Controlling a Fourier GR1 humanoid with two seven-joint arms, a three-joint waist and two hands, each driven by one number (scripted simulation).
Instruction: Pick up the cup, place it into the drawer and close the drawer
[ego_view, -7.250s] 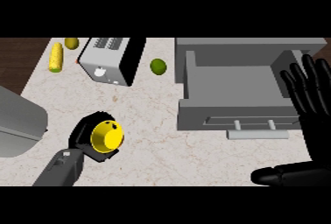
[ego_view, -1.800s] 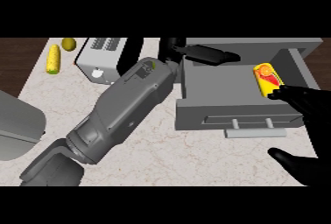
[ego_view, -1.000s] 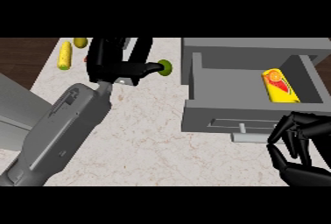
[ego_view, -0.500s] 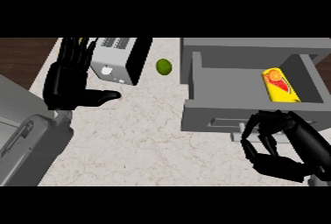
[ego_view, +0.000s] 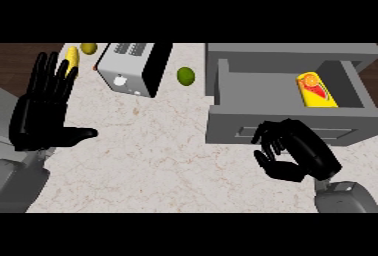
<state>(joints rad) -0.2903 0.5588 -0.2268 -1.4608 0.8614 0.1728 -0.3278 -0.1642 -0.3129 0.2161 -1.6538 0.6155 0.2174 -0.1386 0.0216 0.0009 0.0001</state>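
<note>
The yellow cup (ego_view: 316, 90) with a red and orange print lies on its side inside the open grey drawer (ego_view: 229, 97), at the drawer's right. My right hand (ego_view: 295, 152) is at the drawer's front panel, fingers curled over the handle area, which it hides. It holds nothing that I can see. My left hand (ego_view: 43, 112) is at the left of the counter, fingers straight and pointing away, thumb out, empty.
A silver toaster (ego_view: 133, 67) stands at the back centre-left. A green lime (ego_view: 186, 75) lies between it and the drawer. A corn cob (ego_view: 71, 57) and another lime (ego_view: 88, 48) are at the back left. A grey object (ego_view: 9, 100) borders the left edge.
The cup went from my left hand on the counter into the drawer. My left arm has drawn back to the left and opened. My right hand has come to the drawer's front with curled fingers.
</note>
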